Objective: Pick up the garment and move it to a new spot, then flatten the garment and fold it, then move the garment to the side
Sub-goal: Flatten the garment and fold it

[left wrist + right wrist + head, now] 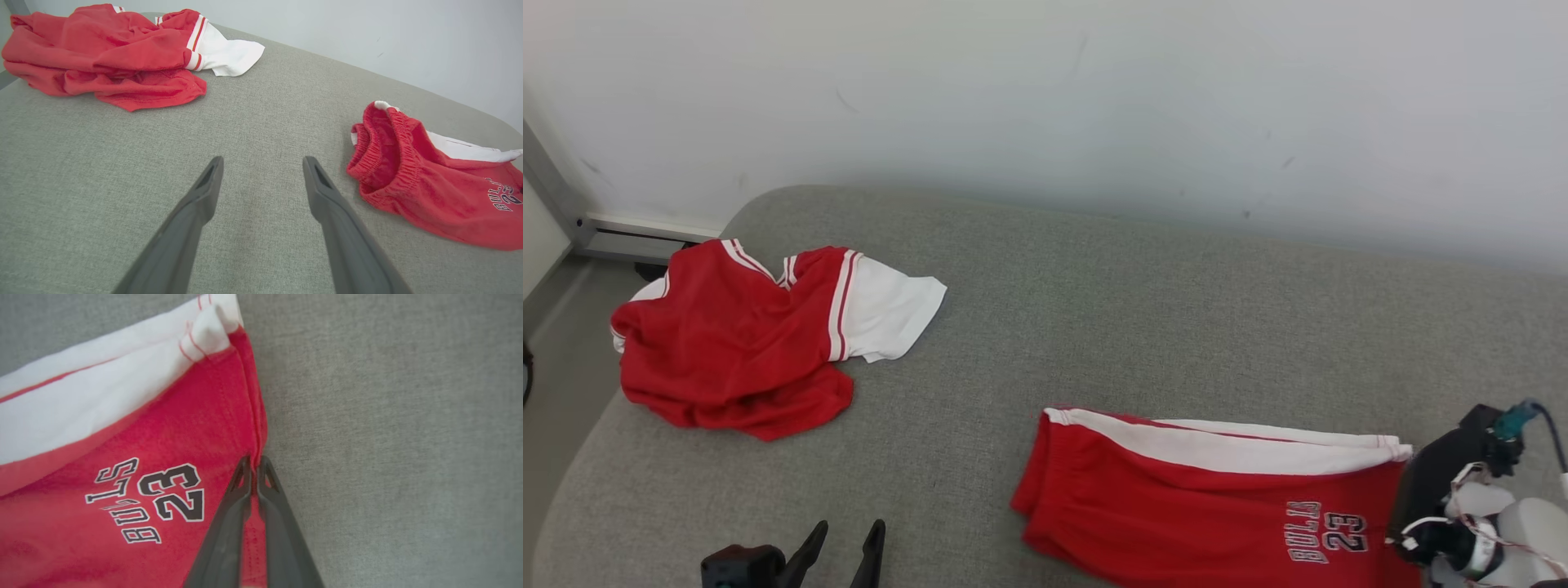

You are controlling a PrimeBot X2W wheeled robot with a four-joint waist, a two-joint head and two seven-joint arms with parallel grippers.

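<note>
Right claw (254, 462) tight on shorts (175, 428) hem

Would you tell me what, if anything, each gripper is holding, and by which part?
The right gripper pinches the red-and-white fabric shorts at the leg-hem edge, jaws shut; the open left gripper holds nothing.

The shorts (1201, 506) run off my head view's bottom edge, and my right arm (1454, 482) hides their right hem there. My left tool (849, 525) is cut off below its fingers.
</note>
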